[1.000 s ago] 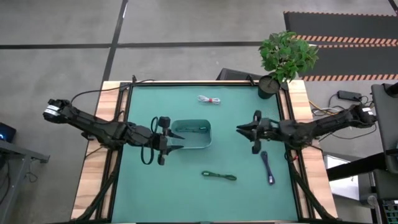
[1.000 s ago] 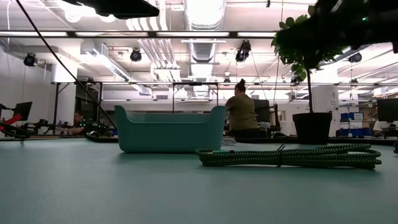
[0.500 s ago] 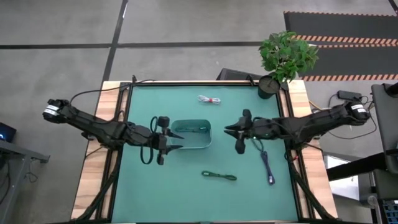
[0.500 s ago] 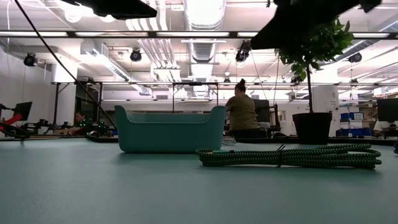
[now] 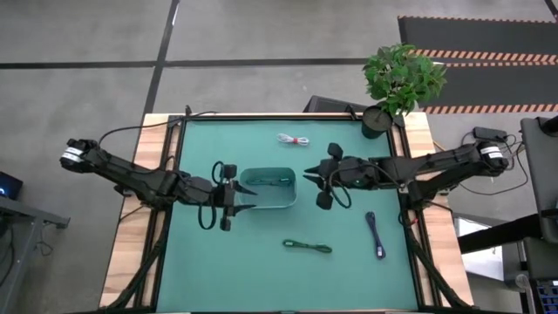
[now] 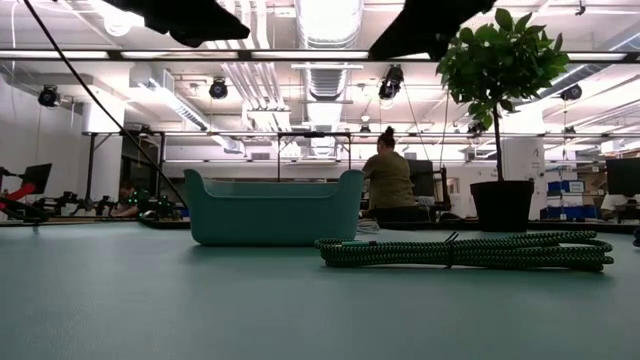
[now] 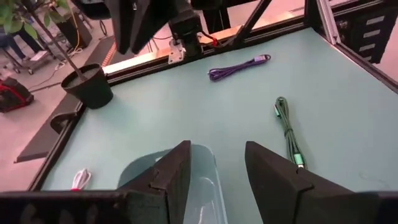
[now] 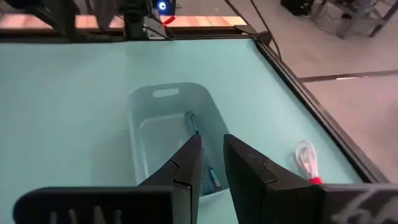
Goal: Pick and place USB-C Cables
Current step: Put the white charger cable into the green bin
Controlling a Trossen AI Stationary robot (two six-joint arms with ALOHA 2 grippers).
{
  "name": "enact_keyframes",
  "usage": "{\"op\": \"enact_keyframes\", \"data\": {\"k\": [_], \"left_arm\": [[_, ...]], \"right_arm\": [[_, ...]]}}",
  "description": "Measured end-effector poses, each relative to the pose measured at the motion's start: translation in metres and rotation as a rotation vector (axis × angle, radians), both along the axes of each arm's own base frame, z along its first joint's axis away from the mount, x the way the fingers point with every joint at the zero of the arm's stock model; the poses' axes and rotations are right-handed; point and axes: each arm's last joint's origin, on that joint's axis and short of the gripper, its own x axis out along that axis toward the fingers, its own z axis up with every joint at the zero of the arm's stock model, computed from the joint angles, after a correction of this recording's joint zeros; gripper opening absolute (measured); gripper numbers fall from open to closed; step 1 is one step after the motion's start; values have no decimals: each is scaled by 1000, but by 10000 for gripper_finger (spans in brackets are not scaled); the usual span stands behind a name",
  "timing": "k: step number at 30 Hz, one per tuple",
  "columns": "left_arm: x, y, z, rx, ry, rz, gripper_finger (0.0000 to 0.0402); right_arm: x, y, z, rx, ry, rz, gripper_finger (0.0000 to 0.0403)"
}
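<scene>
The right tool (image 5: 316,184) hovers just beside the teal bin (image 5: 268,188), jaws narrowly apart and empty; the left tool (image 5: 235,196) waits at the bin's other side, spread wide. One cable already lies inside. Next, go for the white cable (image 5: 294,139) beyond the bin, centring the jaws over the bundle. The green cable (image 5: 307,247) and purple cable (image 5: 376,235) lie nearer. No writing is readable.

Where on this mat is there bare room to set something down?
Bare: the mat's left part beside the left gripper, and the near strip below the green cable. Crowded: around the teal bin, flanked by both grippers, right gripper.
</scene>
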Motion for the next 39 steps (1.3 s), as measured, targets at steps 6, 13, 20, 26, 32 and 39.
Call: {"op": "enact_keyframes", "data": {"k": [6, 13, 20, 26, 32, 39], "left_arm": [[-6, 2, -14, -5, 37, 6, 137], [-29, 8, -11, -51, -33, 14, 137], [-52, 16, -20, -97, -109, 66, 137], [-62, 21, -26, -88, -189, 110, 137], [-66, 22, -22, -97, -226, 109, 137], [-68, 23, -20, -77, -236, 103, 137]], "right_arm": [[10, -15, 12, -14, 20, -46, 58], [23, -30, 18, -47, 114, -76, 58], [41, -57, 21, -105, 196, -97, 58], [58, -93, 18, -92, 220, -67, 58], [65, -134, -2, -136, 314, -53, 58], [66, -178, -40, -127, 432, -1, 58]]}}
